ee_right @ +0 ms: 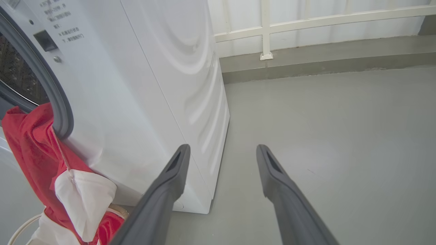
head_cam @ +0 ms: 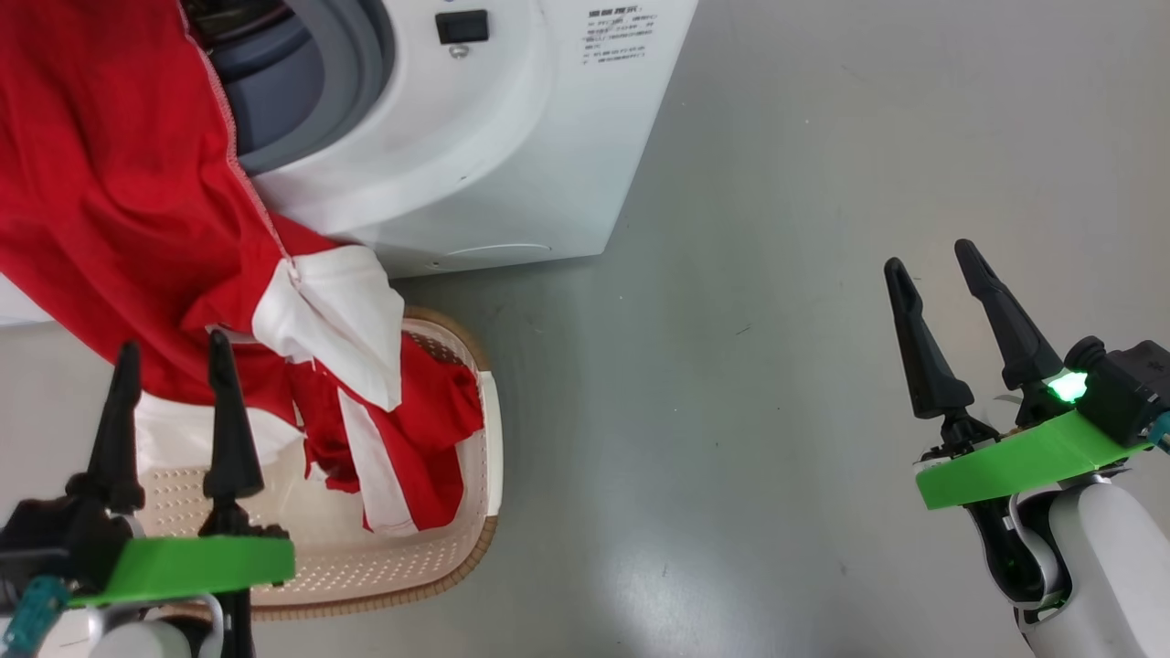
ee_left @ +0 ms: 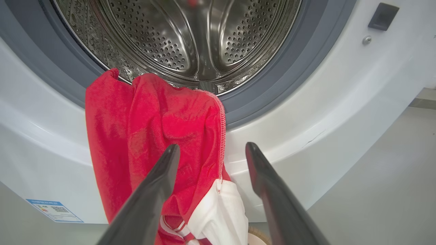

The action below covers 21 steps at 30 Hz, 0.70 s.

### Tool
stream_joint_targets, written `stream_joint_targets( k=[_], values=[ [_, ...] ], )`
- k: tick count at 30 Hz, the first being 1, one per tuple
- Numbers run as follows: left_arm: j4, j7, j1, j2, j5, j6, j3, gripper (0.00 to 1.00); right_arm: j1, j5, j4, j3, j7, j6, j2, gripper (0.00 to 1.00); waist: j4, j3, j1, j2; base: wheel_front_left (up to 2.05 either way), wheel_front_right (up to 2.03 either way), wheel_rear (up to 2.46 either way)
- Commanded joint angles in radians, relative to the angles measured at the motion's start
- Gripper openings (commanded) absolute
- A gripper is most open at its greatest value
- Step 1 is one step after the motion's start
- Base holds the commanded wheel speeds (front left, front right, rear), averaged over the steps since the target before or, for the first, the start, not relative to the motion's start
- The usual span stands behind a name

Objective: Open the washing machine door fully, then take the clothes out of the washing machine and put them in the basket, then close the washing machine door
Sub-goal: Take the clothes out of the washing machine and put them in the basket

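Head view: my left tool (head_cam: 173, 342), spread and empty, waits at seven o'clock by the basket (head_cam: 490, 429), the clothes (head_cam: 119, 183) trailing into it from the washing machine (head_cam: 475, 164) at eleven, half unloaded I judge; left wrist view: blue label (ee_left: 54, 210) at seven, unreadable; right wrist view: my right tool (ee_right: 223, 146) spread, idle above the floor (ee_right: 340, 136).

Nothing is legible. The big white front-loading washing machine (head_cam: 512, 155) carries small grey printed lines (head_cam: 620, 35) beside its round opening and a blue label (ee_left: 54, 210) low beneath that opening.
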Motion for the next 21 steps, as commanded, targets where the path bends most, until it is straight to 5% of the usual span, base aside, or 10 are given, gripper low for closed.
stream_joint_targets(
  k=[1,21],
  values=[
    [-0.011,-0.005,-0.013,0.018,-0.003,0.000,0.034,1.00,0.026,-0.006,-0.019,0.015,-0.006,0.006,-0.007,1.00,0.000,0.000,0.0000,0.0000,0.00,0.00,0.00],
    [0.426,-0.005,-0.365,0.122,0.029,-0.033,0.176,1.00,0.015,-0.005,-0.020,0.028,-0.006,0.006,-0.003,1.00,-0.012,0.017,0.0000,0.0000,0.00,0.00,0.00]
  ],
)
